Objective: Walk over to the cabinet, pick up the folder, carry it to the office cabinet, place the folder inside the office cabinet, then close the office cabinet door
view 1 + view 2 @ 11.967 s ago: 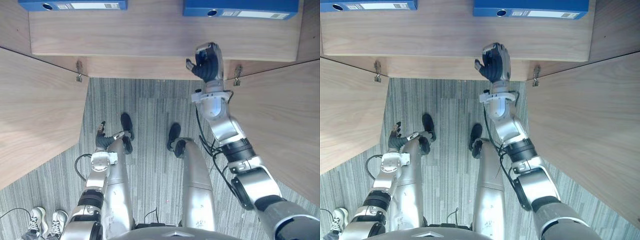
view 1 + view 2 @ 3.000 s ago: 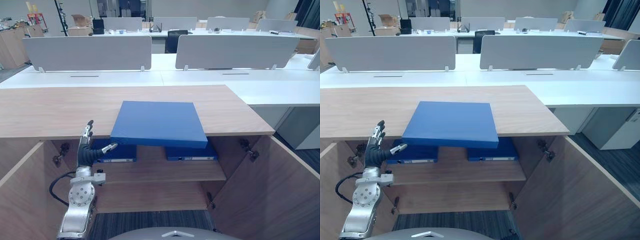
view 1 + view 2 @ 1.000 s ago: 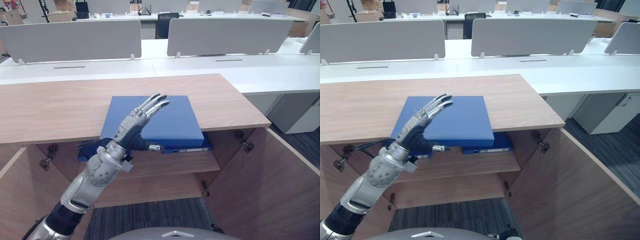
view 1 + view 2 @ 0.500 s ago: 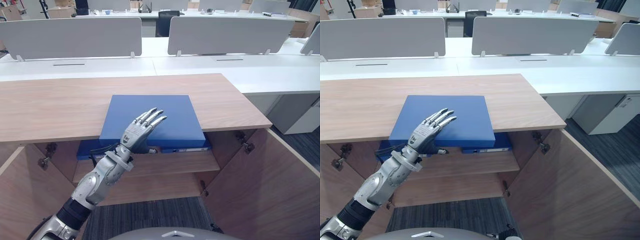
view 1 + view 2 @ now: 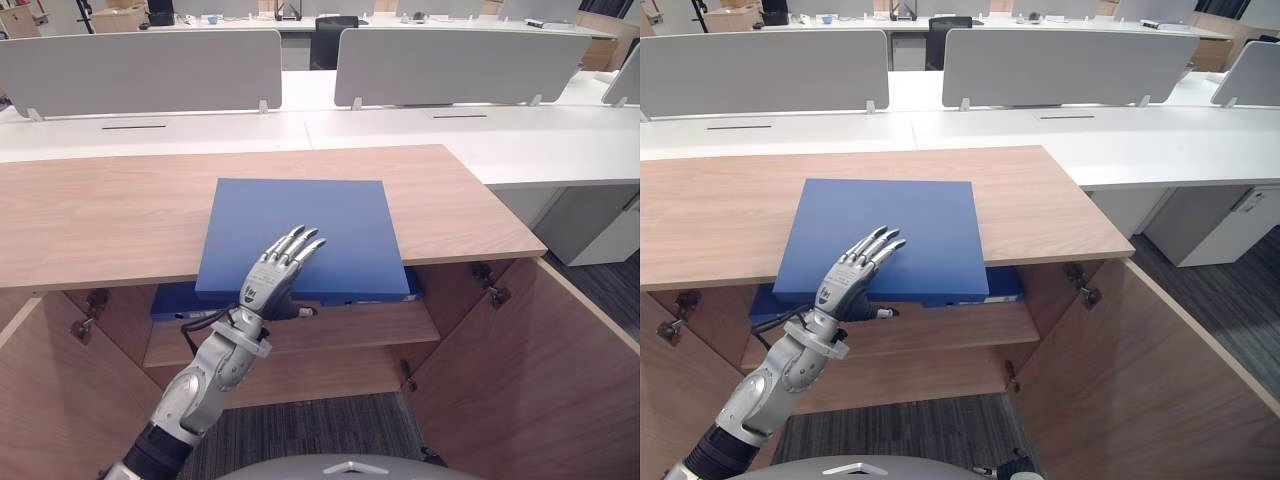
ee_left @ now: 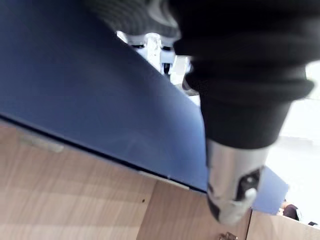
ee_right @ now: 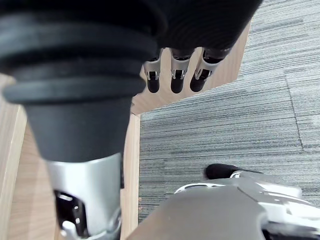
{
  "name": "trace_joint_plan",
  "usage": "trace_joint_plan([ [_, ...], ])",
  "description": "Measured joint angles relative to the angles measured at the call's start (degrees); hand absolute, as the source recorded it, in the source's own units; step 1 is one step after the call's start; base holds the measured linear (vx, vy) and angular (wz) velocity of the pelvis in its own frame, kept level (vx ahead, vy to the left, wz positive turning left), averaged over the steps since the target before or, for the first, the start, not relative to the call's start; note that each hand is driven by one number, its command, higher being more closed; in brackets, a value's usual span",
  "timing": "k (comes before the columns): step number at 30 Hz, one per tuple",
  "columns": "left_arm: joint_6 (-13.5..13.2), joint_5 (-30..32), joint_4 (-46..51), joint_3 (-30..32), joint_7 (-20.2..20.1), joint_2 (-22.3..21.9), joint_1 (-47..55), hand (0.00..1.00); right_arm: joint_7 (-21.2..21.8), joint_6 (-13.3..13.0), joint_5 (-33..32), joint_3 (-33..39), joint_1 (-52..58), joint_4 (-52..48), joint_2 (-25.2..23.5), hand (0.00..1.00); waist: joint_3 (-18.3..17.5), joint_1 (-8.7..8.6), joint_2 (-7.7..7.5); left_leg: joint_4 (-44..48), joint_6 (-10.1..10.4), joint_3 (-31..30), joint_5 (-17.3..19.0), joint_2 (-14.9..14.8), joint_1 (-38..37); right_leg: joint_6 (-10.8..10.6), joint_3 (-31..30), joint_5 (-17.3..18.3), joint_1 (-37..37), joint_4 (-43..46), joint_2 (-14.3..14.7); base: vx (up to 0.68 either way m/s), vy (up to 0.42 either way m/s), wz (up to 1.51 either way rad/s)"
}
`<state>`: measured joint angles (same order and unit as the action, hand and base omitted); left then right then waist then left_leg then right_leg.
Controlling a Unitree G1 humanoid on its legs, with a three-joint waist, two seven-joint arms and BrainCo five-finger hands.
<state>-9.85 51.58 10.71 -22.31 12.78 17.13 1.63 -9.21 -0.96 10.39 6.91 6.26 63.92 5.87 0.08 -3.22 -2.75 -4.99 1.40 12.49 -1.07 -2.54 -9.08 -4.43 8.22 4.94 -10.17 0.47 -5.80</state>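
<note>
Left hand (image 5: 268,280) flat over folder (image 5: 325,215) (fingers straight)

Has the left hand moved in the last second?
Yes. The left hand has dropped and drawn back toward the cabinet top's near edge, its fingers over the blue folder's near half.

The right hand (image 7: 173,76) hangs with its dark-tipped fingers straight and side by side, holding nothing. Past the fingertips lie a wooden panel (image 7: 227,67) and grey striped carpet floor (image 7: 225,130).
</note>
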Motion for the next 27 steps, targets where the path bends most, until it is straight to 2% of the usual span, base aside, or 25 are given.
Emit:
trace_joint_plan([
  [11,0.3,1.5,4.3,5.8,1.9,-1.6,2.3,1.00,0.1,0.0,-1.6,0.0,0.2,0.0,-0.2,0.00,0.0,-0.13,0.01,0.0,0.0,0.0,0.0,0.0,0.0,-0.1,0.0,0.0,0.0,0.0,0.0,0.00,0.000,0.00],
  [21,0.8,0.2,6.4,6.7,1.9,-1.6,2.5,1.00,0.3,0.0,-2.0,0.0,0.2,0.0,-0.2,0.00,-0.1,-0.14,0.04,0.0,0.0,0.0,0.0,0.0,0.0,-0.1,0.0,-0.1,0.0,0.0,0.0,0.00,0.000,0.00],
  [22,0.8,0.2,6.4,6.7,1.9,-1.6,2.5,0.00,0.3,0.0,-2.2,0.0,0.2,0.0,-0.1,0.00,-0.1,-0.14,0.05,0.0,0.0,0.0,0.0,0.0,0.0,-0.1,0.0,-0.1,0.0,0.0,0.0,0.00,0.000,0.00],
  [27,0.8,-1.3,6.4,6.7,1.9,-1.6,2.5,0.00,0.3,0.1,-2.2,0.0,0.2,0.0,-0.1,0.00,-0.1,-0.15,0.04,0.0,0.0,0.0,0.0,0.0,0.0,-0.1,0.0,-0.1,0.0,0.0,0.0,0.00,0.000,0.00],
])
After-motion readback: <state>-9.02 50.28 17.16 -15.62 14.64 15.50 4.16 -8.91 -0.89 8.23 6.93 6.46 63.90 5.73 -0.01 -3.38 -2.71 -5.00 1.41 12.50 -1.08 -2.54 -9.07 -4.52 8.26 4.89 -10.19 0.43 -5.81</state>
